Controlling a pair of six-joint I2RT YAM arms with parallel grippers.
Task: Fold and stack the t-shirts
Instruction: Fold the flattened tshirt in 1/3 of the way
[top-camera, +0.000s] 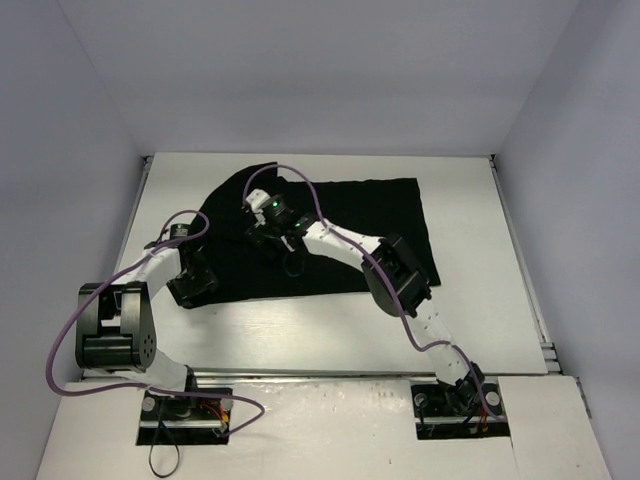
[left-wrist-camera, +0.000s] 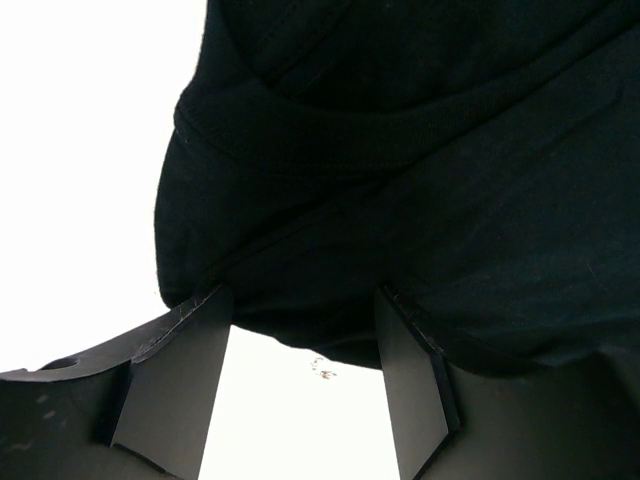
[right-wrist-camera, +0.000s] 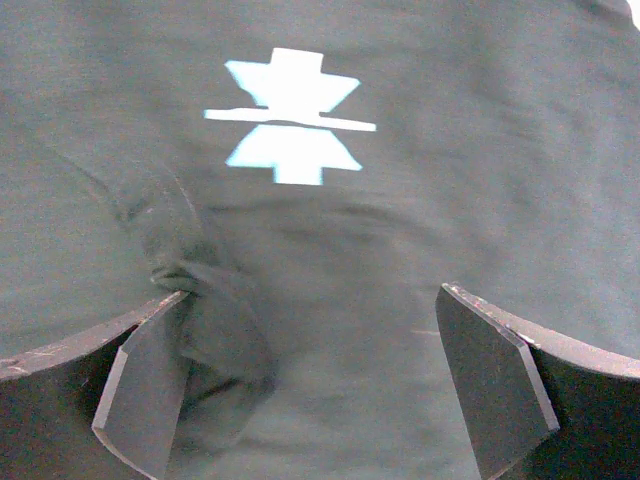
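Observation:
The black t-shirt (top-camera: 370, 225) lies spread on the white table (top-camera: 480, 300), with one part folded up at its far left. My left gripper (top-camera: 192, 285) is at the shirt's near-left corner. In the left wrist view it (left-wrist-camera: 300, 335) is open, and the shirt's seamed edge (left-wrist-camera: 330, 150) reaches between the fingertips (left-wrist-camera: 185, 370). My right gripper (top-camera: 283, 250) is over the shirt's left half. In the right wrist view it (right-wrist-camera: 310, 335) is wide open just above the cloth, below the light-blue logo (right-wrist-camera: 290, 118). A small bunched wrinkle (right-wrist-camera: 205, 310) lies against its left finger (right-wrist-camera: 140, 390).
Grey walls close in the table on three sides. A metal rail (top-camera: 520, 260) runs along the table's right edge. The arm bases (top-camera: 185, 405) sit at the near edge. Purple cables (top-camera: 310, 200) loop over both arms.

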